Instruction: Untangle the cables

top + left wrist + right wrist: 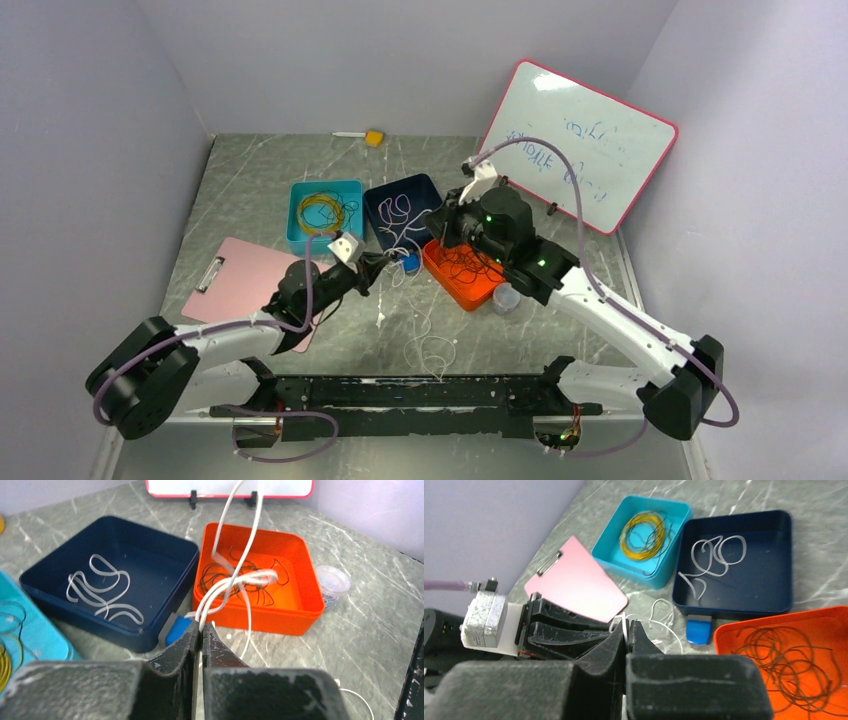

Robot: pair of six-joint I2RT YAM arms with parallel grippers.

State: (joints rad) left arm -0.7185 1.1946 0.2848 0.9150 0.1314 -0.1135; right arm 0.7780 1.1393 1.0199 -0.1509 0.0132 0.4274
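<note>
Blue scrawl on whiteboard (pixel 590 140) illegible; no readable txt.

White cables (pixel 227 582): thin bunch pinched in left end effector (pixel 201 626), strands rising over orange tray (pixel 260 617); slack loops on table (pixel 250 190), more in navy tray (pixel 115 632). Dark brown-red cables (pixel 791 660): tangled coil, flat in orange tray.
</note>
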